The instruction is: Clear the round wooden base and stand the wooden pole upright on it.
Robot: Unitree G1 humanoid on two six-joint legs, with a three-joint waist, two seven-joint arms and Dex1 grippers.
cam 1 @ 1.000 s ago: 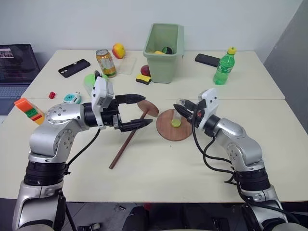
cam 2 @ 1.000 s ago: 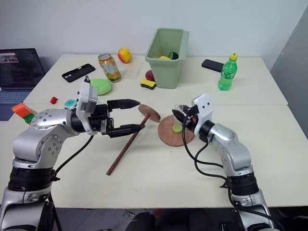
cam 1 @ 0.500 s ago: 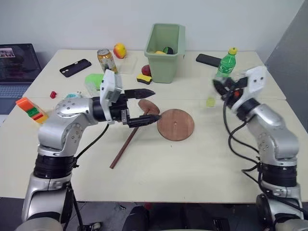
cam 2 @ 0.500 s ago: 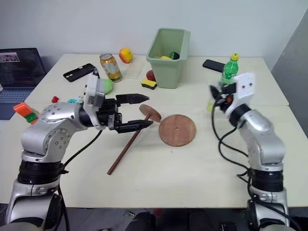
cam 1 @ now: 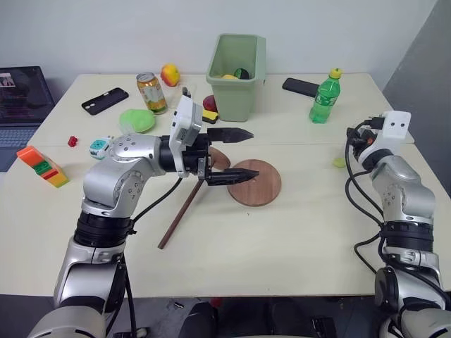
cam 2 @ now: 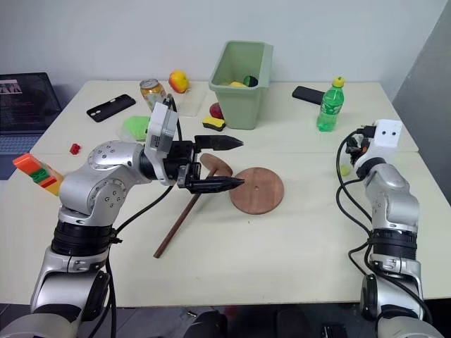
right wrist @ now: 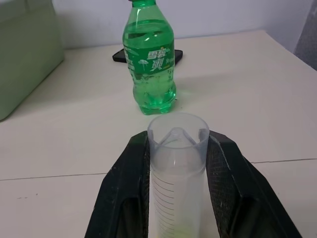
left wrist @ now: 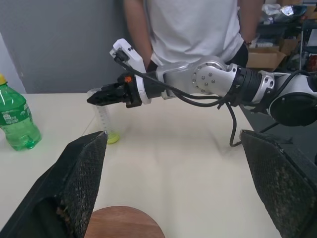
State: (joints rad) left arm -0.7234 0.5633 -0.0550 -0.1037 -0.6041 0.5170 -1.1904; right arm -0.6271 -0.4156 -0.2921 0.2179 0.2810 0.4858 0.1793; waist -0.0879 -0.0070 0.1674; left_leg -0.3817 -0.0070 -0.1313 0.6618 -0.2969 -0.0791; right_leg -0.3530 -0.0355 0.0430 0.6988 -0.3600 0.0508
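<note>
The round wooden base (cam 1: 262, 189) lies flat mid-table with nothing standing on it. The wooden pole (cam 1: 180, 220) lies on the table to its left, its small disc end (cam 1: 220, 159) beside the base. My left gripper (cam 1: 246, 153) hovers open over the base's left edge, pointing right, with nothing between its wide-apart fingers (left wrist: 81, 178). Far right of the base, my right gripper (right wrist: 177, 143) is shut on a clear plastic tube (right wrist: 176, 163) with a yellow bottom (cam 1: 340, 163), held upright just above or on the table.
A green bin (cam 1: 236, 67) stands at the back centre and a green soda bottle (cam 1: 323, 95) back right, near the tube. Two phones (cam 1: 299, 86) (cam 1: 104, 100), a can (cam 1: 149, 91), fruit, a laptop (cam 1: 21, 91) and small toys lie left and back. A person (left wrist: 198, 29) stands beyond the table's right side.
My right gripper lifted the tube off the base and carried it far to the right. The left gripper moved right, from above the pole to over the base's edge.
</note>
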